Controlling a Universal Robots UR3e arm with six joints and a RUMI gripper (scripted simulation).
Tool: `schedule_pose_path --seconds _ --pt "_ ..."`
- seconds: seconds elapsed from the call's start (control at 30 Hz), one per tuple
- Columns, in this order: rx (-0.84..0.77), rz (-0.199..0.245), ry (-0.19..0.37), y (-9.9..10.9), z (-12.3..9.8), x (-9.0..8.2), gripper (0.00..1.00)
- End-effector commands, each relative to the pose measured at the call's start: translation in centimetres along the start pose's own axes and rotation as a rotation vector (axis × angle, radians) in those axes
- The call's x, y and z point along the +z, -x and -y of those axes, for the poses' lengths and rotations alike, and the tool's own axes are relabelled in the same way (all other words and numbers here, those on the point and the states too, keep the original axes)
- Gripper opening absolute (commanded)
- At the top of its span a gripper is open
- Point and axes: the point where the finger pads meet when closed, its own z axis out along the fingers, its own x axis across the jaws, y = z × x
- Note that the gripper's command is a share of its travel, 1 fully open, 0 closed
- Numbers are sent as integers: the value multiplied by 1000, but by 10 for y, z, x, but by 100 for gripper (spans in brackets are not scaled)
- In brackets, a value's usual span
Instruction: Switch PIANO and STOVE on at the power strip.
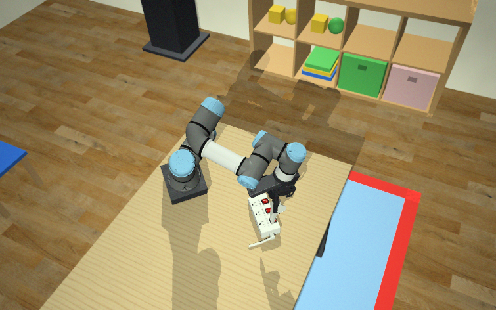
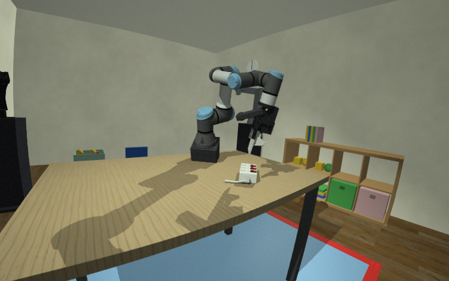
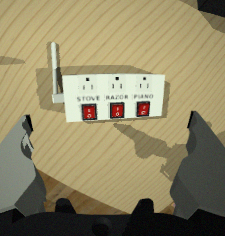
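Observation:
A white power strip (image 3: 114,97) lies face up on the wooden table, with a short white cord stub (image 3: 55,70) at its STOVE end. Its three red rocker switches are labelled STOVE (image 3: 88,112), RAZOR (image 3: 116,110) and PIANO (image 3: 143,108). I cannot tell from here which of them are on. The strip also shows in the top view (image 1: 264,215) and in the exterior view (image 2: 247,173). My gripper (image 3: 109,113) is open and empty, hanging well above the strip with its fingers pointing down, as the exterior view shows (image 2: 256,137).
The strip lies near the table's right edge (image 1: 330,215), close to the far corner. The robot base (image 1: 182,180) stands on the table to the left of the strip. A shelf unit (image 1: 357,50) with boxes stands on the floor beyond the table.

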Motion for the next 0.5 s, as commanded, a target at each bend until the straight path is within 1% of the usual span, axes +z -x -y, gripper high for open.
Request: schedule_pose_path --seconds 0.0,0.3,0.47 --pt "17 67 -66 -7 -7 -5 100" --pt "-1 135 -89 -19 -21 -10 100" --pt "-5 151 -93 -22 -24 -11 100"
